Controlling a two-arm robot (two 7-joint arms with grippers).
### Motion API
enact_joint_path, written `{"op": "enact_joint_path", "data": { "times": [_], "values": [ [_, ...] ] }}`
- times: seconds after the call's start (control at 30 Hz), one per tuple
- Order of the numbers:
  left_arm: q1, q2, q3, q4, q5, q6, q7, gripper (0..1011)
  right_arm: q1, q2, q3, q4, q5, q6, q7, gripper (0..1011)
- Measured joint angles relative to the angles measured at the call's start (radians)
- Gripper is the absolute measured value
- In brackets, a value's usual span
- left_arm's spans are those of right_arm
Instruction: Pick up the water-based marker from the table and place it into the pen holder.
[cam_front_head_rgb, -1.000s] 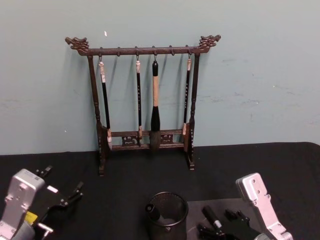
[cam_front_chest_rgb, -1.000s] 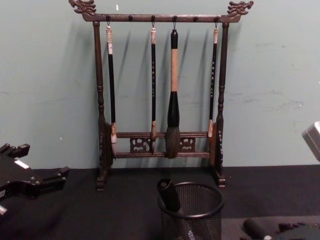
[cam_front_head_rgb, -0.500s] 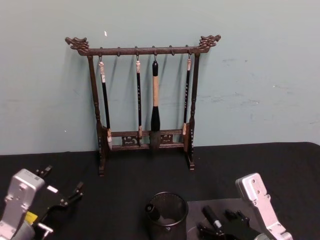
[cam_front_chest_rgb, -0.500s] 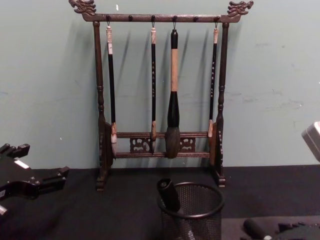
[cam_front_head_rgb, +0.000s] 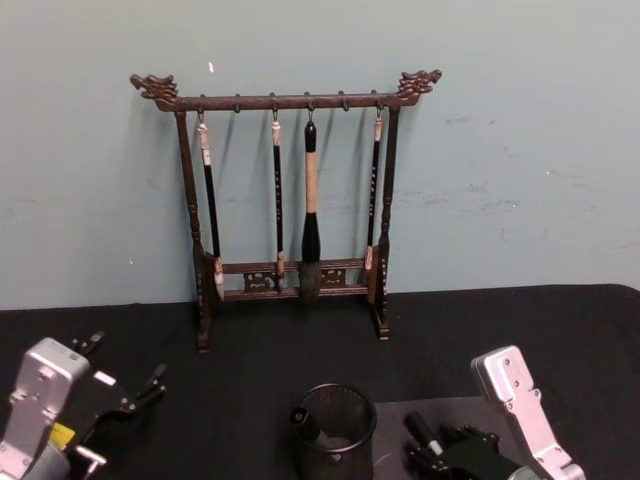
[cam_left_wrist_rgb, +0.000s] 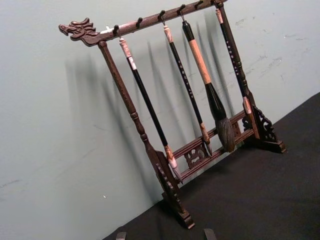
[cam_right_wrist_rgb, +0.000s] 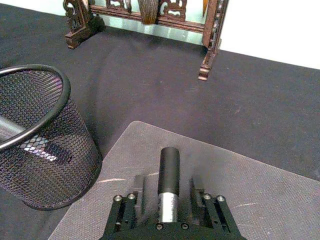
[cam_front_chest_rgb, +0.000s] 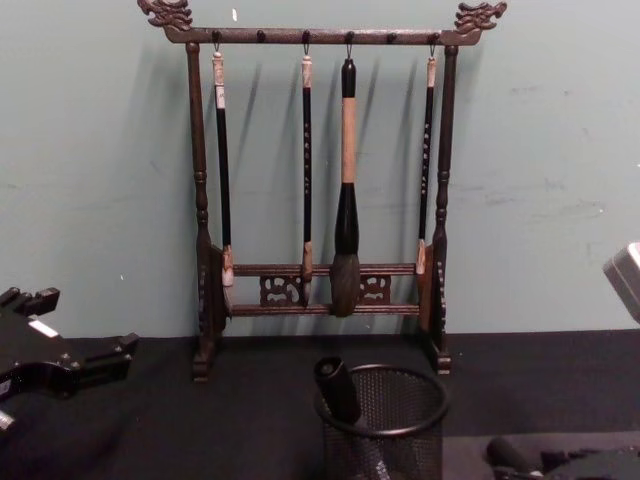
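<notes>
The water-based marker (cam_right_wrist_rgb: 169, 165) is lying on the grey mat (cam_right_wrist_rgb: 240, 175), just beside the pen holder (cam_right_wrist_rgb: 35, 150), between the right gripper's (cam_right_wrist_rgb: 167, 179) fingers; those fingers are standing apart, a gap showing on each side of the barrel; the left gripper (cam_front_head_rgb: 128, 357) is hovering spread wide at the table's (cam_front_head_rgb: 260, 360) left, well apart.

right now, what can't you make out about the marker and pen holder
- Right wrist view: rear end of the marker hidden under the body of the right gripper.
- Chest view: base of the pen holder cut off by the lower edge.
- Chest view: lower part of the dark pen lost behind the mesh.
</notes>
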Motion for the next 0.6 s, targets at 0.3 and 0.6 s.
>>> {"op": "enact_joint_path", "data": {
  "times": [0.3,0.6],
  "values": [
    [0.000,0.000,0.000,0.000,0.000,0.000,0.000,1001,0.000,0.000,0.000,0.000,0.000,0.000,0.000,253],
    [0.000,0.000,0.000,0.000,0.000,0.000,0.000,1001,0.000,0.000,0.000,0.000,0.000,0.000,0.000,227]
  ]
}}
